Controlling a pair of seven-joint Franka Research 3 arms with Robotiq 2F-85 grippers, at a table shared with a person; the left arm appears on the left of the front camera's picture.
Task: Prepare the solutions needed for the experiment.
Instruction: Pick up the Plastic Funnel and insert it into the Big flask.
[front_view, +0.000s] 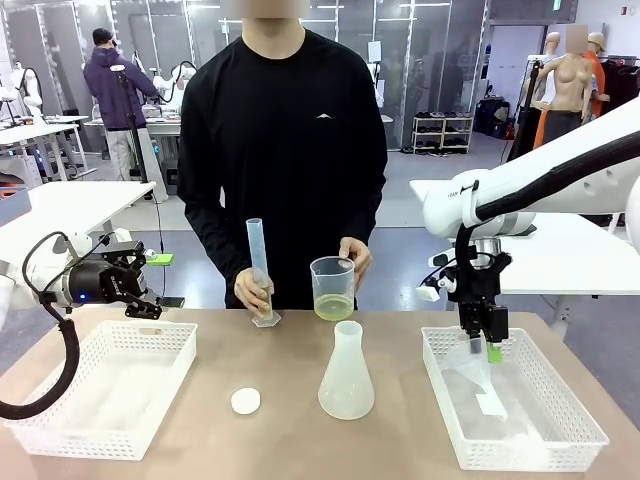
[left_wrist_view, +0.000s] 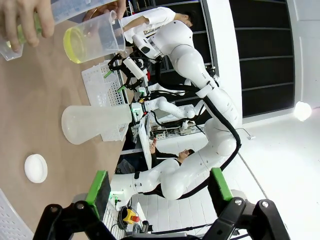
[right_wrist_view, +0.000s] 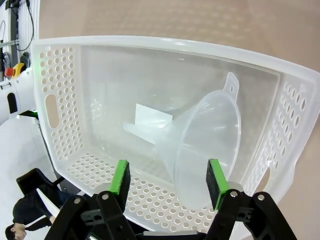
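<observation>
Nearest us a translucent conical plastic flask (front_view: 346, 385) stood on the brown tabletop (front_view: 285, 350). Our right claw (front_view: 482, 348) was closing on a clear funnel (right_wrist_view: 200, 145) in a white perforated basket (right_wrist_view: 55, 145); our left claw (left_wrist_view: 159, 187) gaped empty. Farther off, a person's hand (front_view: 354, 258) held a clear beaker (front_view: 332, 278) containing the pale yellow-green solutions (front_view: 333, 306).

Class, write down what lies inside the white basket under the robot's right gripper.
A translucent funnel lies on its side in the basket, its spout toward a flat white sheet on the basket's floor. The funnel's wide body blurs whatever part of the floor lies behind it.
</observation>
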